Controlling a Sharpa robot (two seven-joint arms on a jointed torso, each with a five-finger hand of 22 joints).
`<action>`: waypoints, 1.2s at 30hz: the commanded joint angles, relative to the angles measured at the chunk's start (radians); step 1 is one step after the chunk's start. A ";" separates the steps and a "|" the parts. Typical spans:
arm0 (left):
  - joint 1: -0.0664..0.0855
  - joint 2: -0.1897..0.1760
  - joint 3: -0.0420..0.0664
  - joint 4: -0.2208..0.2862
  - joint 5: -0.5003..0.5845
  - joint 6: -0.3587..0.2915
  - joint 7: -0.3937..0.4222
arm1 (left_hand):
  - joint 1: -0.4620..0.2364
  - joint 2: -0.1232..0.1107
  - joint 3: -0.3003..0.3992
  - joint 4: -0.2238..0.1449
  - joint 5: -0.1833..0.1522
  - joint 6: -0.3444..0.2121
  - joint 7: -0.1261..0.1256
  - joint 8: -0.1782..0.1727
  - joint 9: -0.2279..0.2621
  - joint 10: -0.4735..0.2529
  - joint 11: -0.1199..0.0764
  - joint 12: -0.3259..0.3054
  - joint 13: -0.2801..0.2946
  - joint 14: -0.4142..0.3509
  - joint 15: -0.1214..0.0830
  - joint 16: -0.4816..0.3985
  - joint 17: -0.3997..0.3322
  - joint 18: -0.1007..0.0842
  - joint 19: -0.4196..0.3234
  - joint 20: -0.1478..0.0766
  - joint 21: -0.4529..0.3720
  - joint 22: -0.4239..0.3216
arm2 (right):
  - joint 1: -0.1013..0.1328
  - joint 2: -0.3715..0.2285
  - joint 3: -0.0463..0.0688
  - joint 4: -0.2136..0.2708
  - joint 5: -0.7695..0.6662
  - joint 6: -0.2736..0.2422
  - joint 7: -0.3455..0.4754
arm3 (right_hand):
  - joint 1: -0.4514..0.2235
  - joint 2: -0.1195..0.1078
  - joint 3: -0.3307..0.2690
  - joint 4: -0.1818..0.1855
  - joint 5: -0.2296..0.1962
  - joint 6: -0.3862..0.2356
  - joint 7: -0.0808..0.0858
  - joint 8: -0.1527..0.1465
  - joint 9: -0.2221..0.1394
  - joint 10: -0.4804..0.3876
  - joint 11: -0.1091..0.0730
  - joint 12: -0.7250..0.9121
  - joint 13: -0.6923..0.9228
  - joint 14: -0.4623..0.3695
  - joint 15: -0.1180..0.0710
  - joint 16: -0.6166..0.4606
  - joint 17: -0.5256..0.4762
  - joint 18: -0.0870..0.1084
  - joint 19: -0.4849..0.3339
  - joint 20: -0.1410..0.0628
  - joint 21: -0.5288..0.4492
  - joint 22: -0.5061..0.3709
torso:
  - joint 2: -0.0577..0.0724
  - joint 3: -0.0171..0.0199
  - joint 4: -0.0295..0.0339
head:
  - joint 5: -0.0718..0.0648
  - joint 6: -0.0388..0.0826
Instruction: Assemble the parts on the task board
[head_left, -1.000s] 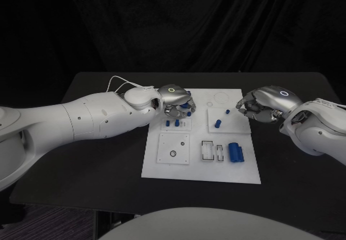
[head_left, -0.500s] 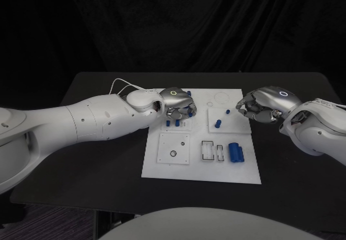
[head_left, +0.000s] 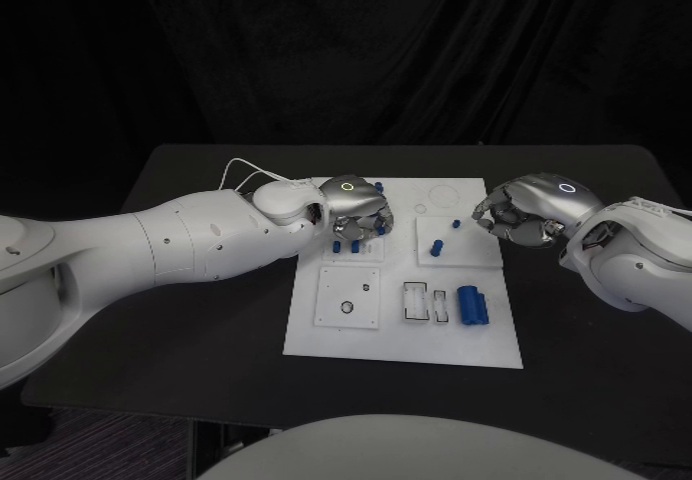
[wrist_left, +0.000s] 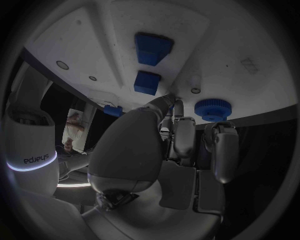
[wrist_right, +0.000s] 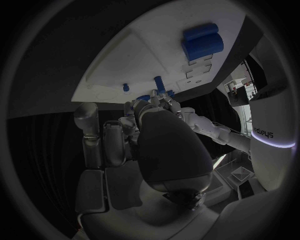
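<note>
The white task board lies mid-table. My left hand hovers over its far-left panel, fingers curled down. In the left wrist view its fingertips meet at the board beside a blue gear; whether they pinch anything is hidden. Two blue blocks sit further along that panel and show by the hand from above. My right hand hangs at the board's far-right edge, fingers curled in on nothing. A blue peg stands in the panel beside it.
Two large blue cylinders lie at the board's right, near slotted white holders. A near-left panel has round holes. A white cable loops over my left wrist. Bare black table surrounds the board.
My left hand has shifted slightly right over the far-left panel. My right hand has stayed where it was.
</note>
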 joint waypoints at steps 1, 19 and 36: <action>-0.005 -0.009 -0.002 0.009 0.000 -0.057 0.025 | 0.000 0.013 0.002 -0.006 0.006 0.011 0.004 0.006 0.005 0.015 0.000 0.003 -0.001 0.000 -0.004 -0.005 -0.004 -0.006 0.036 -0.008 0.000 0.222 | 0.001 0.000 0.000 -0.001 -0.002 0.013 -0.020 | -0.002 -0.008 0.006 -0.002 0.004 0.006 -0.002 0.004 0.002 -0.005 0.000 -0.004 -0.001 -0.009 0.001 -0.005 0.071 0.000 -0.008 0.000 -0.006 0.100 | 0.001 -0.0007 0.0021 | -0.001 0.000; 0.038 -0.149 0.008 0.145 0.000 -0.148 -0.031 | -0.030 0.001 0.005 -0.013 0.001 0.039 0.005 0.006 0.014 0.060 0.000 -0.042 -0.038 0.008 -0.003 -0.013 -0.023 -0.006 0.039 -0.010 0.001 0.222 | 0.000 0.006 0.000 -0.011 -0.002 0.023 -0.025 | -0.003 -0.009 0.007 -0.001 0.000 0.008 -0.001 0.005 0.003 -0.011 0.000 -0.006 -0.007 -0.013 0.001 -0.009 0.066 0.001 -0.014 0.000 -0.014 0.097 | -0.005 -0.0002 0.0045 | -0.004 0.000; 0.035 -0.192 -0.002 0.161 -0.001 -0.036 -0.066 | -0.065 0.000 0.001 0.005 -0.031 0.036 0.001 -0.008 0.017 0.069 -0.001 -0.106 -0.079 0.005 -0.003 -0.022 -0.044 -0.004 0.034 -0.008 -0.011 0.219 | -0.003 0.012 0.000 -0.020 0.008 0.031 -0.020 | -0.002 -0.010 0.008 -0.002 -0.002 0.009 -0.001 0.005 0.003 -0.015 0.001 -0.009 -0.011 -0.015 0.001 -0.010 0.064 0.002 -0.017 0.000 -0.019 0.096 | -0.003 0.0011 0.0092 | 0.001 0.000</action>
